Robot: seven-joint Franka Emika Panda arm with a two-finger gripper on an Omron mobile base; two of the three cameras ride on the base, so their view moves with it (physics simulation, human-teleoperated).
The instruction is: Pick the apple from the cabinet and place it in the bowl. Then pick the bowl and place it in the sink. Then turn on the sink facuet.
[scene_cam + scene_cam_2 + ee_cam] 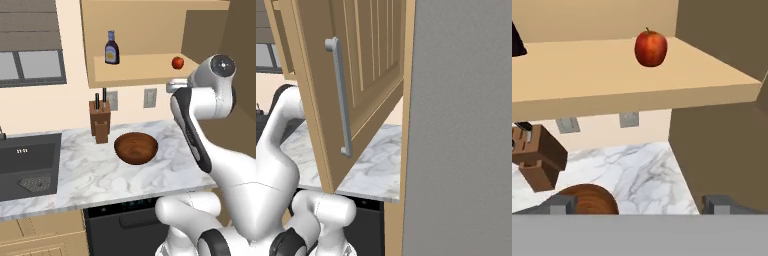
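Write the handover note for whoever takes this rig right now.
End effector: open and empty, aimed at the cabinet shelf from below.
Apple: on the shelf, untouched; a dark bottle stands further along it.
Bowl: empty, on the marble counter beside the knife block.
Sink: at the counter's far end.
Done: nothing.
Left: apple into bowl, bowl into sink, faucet on.

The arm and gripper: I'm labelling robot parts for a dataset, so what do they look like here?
The arm has glossy white rounded shells with dark grey joints, a black strip along one link and a dark round cap at the wrist. No cables or markings show. The gripper shows two small grey blocky finger tips.
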